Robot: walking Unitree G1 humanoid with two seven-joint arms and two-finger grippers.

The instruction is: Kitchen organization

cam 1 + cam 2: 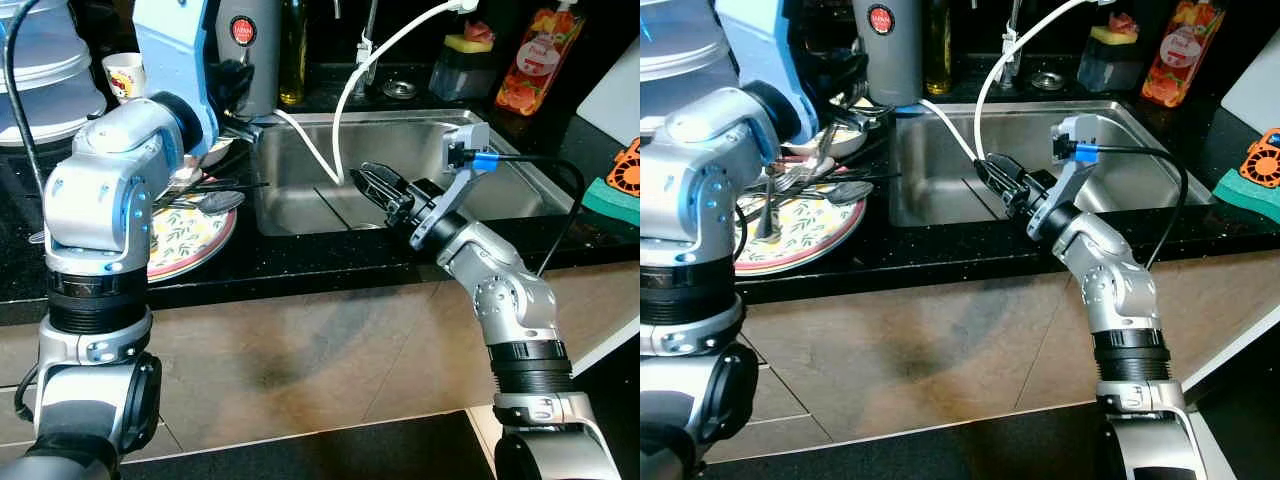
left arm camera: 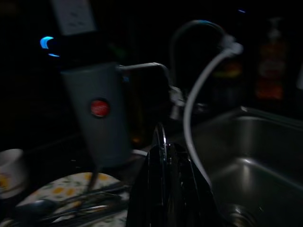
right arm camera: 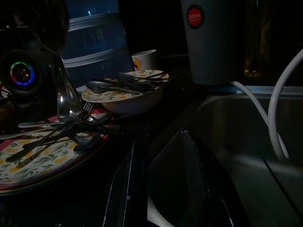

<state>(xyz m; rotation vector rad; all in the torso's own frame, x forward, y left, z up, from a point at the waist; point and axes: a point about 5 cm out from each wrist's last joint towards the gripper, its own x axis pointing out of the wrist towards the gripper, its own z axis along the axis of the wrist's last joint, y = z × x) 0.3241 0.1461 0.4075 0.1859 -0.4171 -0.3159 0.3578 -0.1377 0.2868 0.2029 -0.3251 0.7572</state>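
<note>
my right gripper (image 1: pixel 372 183) hangs over the steel sink (image 1: pixel 500 195), just above the front part of the basin, its two black fingers pointing toward the plates at my left. the fingers stand a little apart with nothing between them; in the right wrist view the gap between them shows bare sink wall and counter. a white hose (image 1: pixel 345 110) loops down from the tap into the basin, ending close to the fingertips, though i cannot tell if it touches them.

my left gripper (image 2: pixel 163 189) is held up over the left side of the counter, near the dishes; its fingers look closed on a piece of silver cutlery in the dark left wrist view.

on the black counter (image 1: pixel 300 265), left of the sink, lies a flowered plate (image 1: pixel 805 235) with spoons and forks (image 1: pixel 815 185) heaped across it. behind it sits a bowl (image 3: pixel 128 101) with more cutlery across its rim, and a small paper cup (image 1: pixel 124 75) farther back. a grey thermos (image 1: pixel 887 50) with a red badge stands at the sink's back left corner.
</note>
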